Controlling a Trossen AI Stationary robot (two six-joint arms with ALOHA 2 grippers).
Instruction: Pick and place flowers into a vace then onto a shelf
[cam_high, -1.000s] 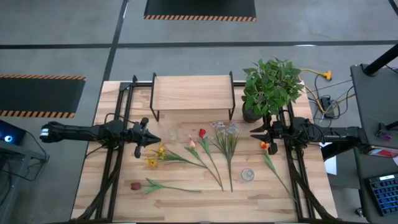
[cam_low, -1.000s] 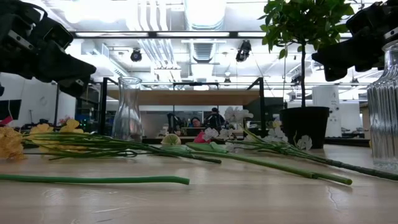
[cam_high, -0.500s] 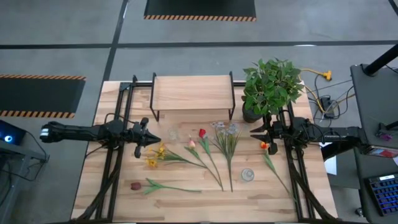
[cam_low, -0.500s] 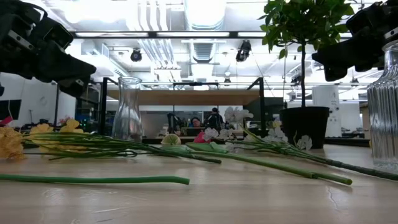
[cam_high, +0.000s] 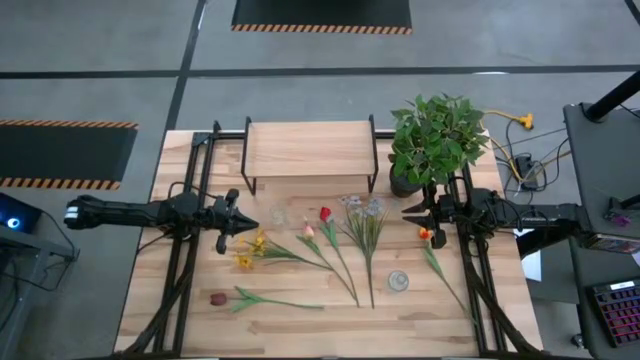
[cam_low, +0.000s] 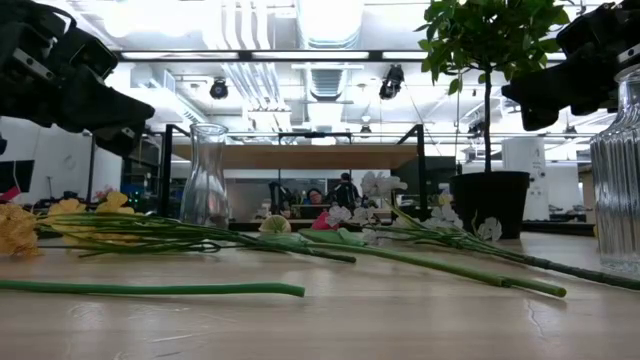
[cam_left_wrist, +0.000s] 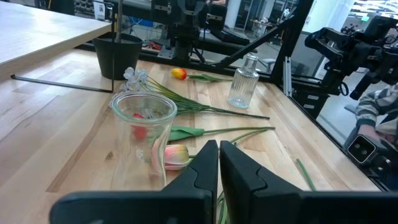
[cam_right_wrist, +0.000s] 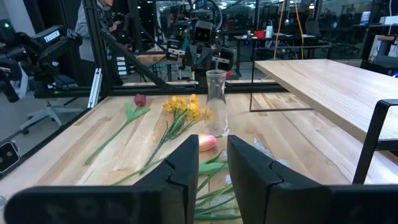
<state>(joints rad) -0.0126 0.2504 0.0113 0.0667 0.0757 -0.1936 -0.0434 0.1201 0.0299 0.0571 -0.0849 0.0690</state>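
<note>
Nothing has moved: flowers (cam_high: 340, 245), light, limp-headed, thin-stemmed, best pinched mid-stem, lie across the frame's centre below the shelf (cam_high: 310, 152); left gripper (cam_high: 243, 224) jaws together at left, right gripper (cam_high: 408, 213) jaws slightly apart, empty, at right.

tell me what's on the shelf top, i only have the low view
Observer: Nothing. From above, the shelf top is bare wood.
Operator: are the left fingers shut
Observer: Yes. The left wrist view shows the left fingers pressed together, empty, pointing at the vase.
Operator: and the right
Observer: The right fingers stand slightly apart with nothing between them.
</note>
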